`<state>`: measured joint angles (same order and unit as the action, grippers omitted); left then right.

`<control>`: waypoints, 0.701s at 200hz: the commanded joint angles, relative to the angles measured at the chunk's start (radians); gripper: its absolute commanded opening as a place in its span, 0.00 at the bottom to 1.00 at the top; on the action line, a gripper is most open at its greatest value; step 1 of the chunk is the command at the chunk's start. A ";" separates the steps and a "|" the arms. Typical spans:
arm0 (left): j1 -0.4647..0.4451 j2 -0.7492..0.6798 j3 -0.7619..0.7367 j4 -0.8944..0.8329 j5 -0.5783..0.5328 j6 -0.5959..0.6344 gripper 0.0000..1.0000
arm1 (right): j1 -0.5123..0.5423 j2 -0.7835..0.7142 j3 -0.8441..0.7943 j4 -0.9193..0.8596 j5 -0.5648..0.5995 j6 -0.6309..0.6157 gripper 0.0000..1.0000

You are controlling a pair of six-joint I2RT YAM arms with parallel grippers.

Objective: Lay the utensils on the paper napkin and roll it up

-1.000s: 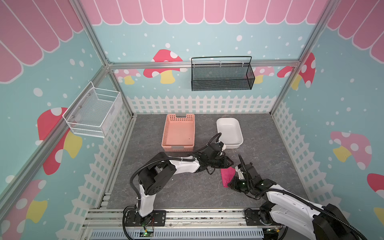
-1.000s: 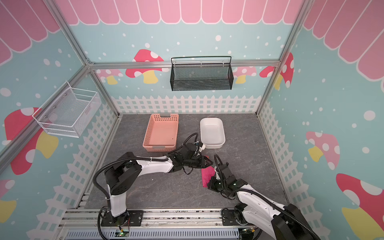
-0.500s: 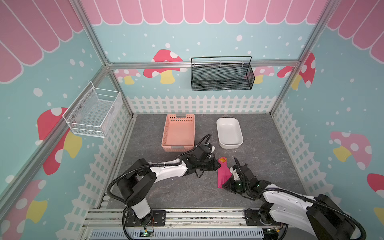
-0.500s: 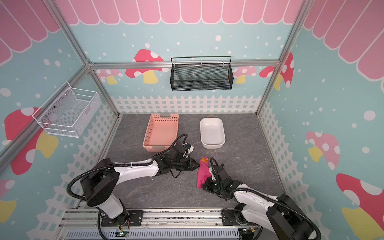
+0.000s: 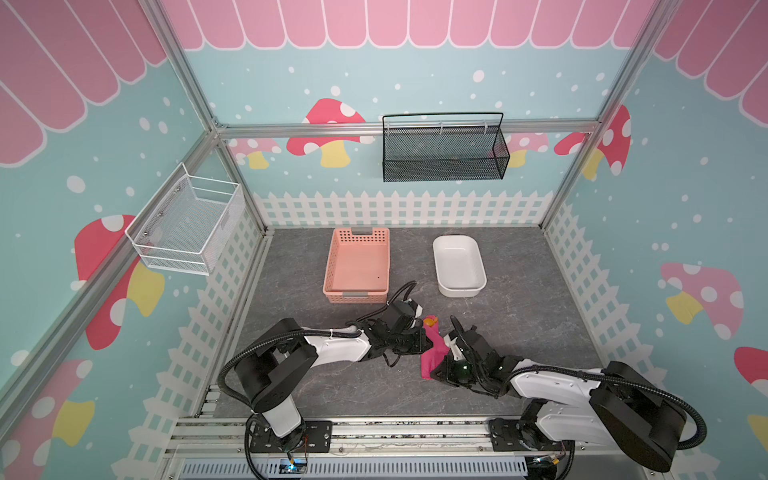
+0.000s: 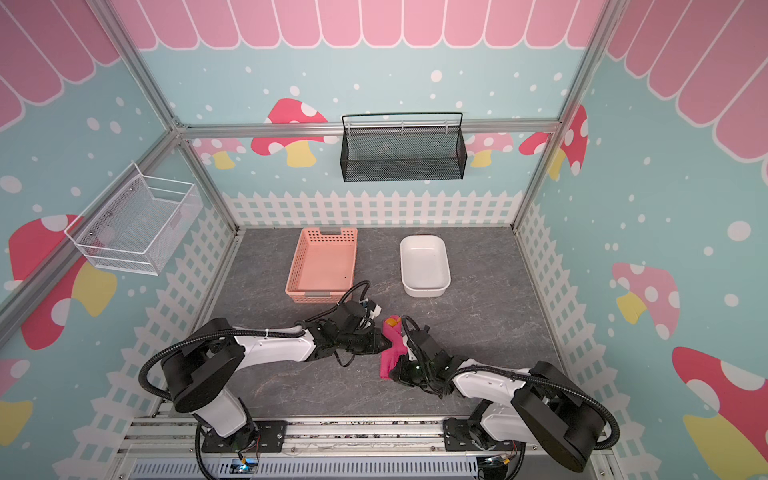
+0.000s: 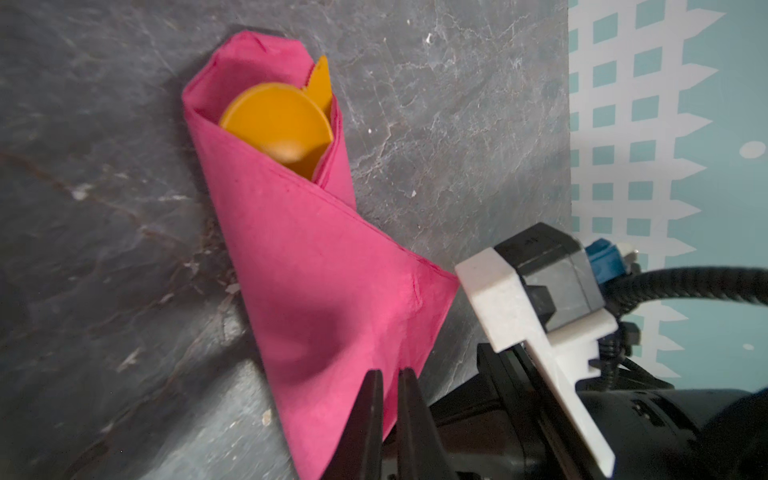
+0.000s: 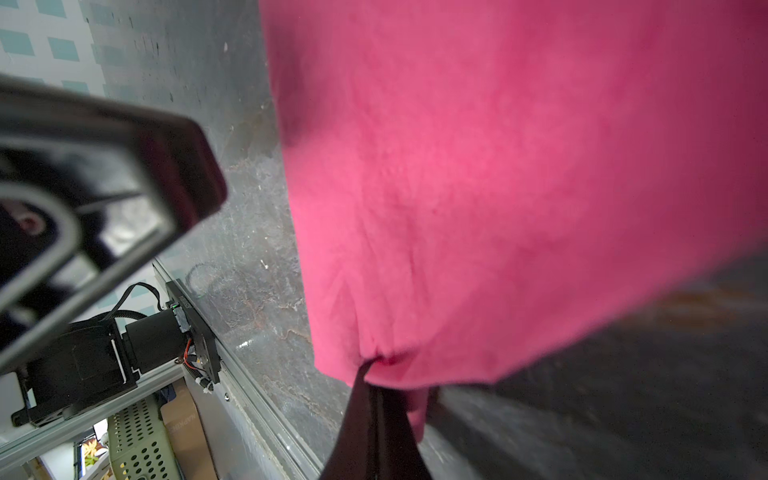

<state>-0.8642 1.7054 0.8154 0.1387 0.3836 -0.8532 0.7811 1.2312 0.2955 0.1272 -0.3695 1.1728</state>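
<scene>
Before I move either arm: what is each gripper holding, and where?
Right gripper is shut on the hot-pink paper napkin, pinching its puckered edge. Left gripper sits nearly closed over the napkin; whether it grips cannot be told.

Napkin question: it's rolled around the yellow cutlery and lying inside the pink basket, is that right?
Not quite. The napkin is rolled around the cutlery, but it isn't in the basket. It lies on the grey table, in front of the basket, which is empty. Both top views show this.
</scene>
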 commanded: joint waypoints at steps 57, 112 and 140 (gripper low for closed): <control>-0.001 0.143 -0.004 0.114 0.082 -0.052 0.10 | 0.010 -0.049 -0.020 -0.068 0.034 0.021 0.07; -0.001 0.157 -0.010 0.091 0.071 -0.044 0.10 | -0.066 -0.226 0.025 -0.240 0.060 -0.038 0.34; -0.001 0.158 -0.004 0.087 0.070 -0.040 0.09 | -0.206 -0.320 0.034 -0.305 0.011 -0.148 0.40</control>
<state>-0.8642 1.8355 0.8154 0.2340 0.4568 -0.8902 0.6598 0.9695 0.3012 -0.0811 -0.3367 1.1137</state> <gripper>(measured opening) 0.096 0.379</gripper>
